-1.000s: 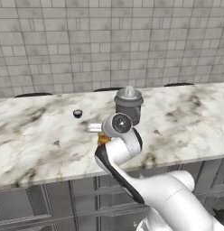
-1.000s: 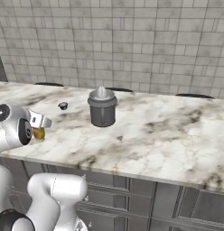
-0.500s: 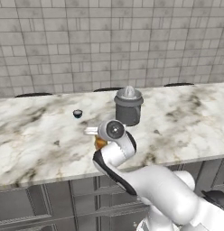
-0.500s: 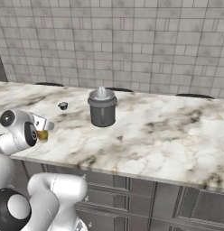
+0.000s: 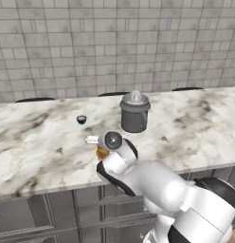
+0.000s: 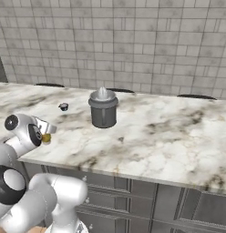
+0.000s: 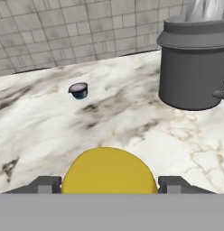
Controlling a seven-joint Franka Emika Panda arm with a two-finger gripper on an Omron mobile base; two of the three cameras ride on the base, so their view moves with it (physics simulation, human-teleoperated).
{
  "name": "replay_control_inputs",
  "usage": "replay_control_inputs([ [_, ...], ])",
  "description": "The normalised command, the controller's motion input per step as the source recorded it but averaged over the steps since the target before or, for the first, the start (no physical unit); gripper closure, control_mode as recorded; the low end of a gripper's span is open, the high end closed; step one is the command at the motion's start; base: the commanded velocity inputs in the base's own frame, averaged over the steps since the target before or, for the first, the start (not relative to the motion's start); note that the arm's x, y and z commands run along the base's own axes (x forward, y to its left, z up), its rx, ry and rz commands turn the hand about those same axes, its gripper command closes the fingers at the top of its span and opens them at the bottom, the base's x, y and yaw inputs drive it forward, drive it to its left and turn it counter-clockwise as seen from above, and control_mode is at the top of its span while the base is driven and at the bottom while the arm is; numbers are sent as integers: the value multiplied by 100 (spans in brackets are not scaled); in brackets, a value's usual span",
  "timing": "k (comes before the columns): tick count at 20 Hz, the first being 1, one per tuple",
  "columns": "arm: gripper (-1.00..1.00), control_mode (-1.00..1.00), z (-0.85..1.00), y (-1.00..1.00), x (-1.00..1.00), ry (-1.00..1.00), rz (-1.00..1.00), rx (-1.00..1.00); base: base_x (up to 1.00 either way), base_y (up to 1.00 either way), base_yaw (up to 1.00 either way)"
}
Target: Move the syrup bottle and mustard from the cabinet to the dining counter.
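The mustard [image 7: 109,171] is a yellow rounded shape sitting between my gripper's [image 7: 109,185] two dark tips, and the gripper is shut on it. From the base views the mustard [image 5: 101,153] [image 6: 46,137] hangs low over the front part of the dining counter [image 5: 195,133] [image 6: 169,136], a white marble top with grey-brown veins. The gripper [image 5: 96,146] [image 6: 47,132] points left, in front of and left of the grey canister. Whether the bottle touches the top is hidden by the hand. The syrup bottle and the cabinet are out of view.
A grey lidded metal canister [image 5: 134,112] [image 6: 103,108] [image 7: 195,63] stands mid-counter, just right of the hand. A small dark cup [image 5: 81,119] [image 6: 64,107] [image 7: 79,90] sits further back to the left. A tiled wall [image 5: 114,42] runs behind; dark drawer fronts [image 6: 178,200] lie below the edge.
The hand has sunk a little toward the counter and shifted slightly left, still holding the mustard. The canister and small cup have stayed put.
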Motion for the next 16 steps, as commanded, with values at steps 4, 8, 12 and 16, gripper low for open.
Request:
replay_control_inputs([
  [4, 100, -100, -23, 10, 26, 0, -5, 0, 0, 0, 0],
  [8, 100, -100, -21, 7, 24, 0, -5, 0, 0, 0, 0],
  [12, 100, -100, -21, 10, 16, 0, -5, 0, 0, 0, 0],
  [16, 100, -100, -19, 4, 19, 0, -4, 0, 0, 0, 0],
])
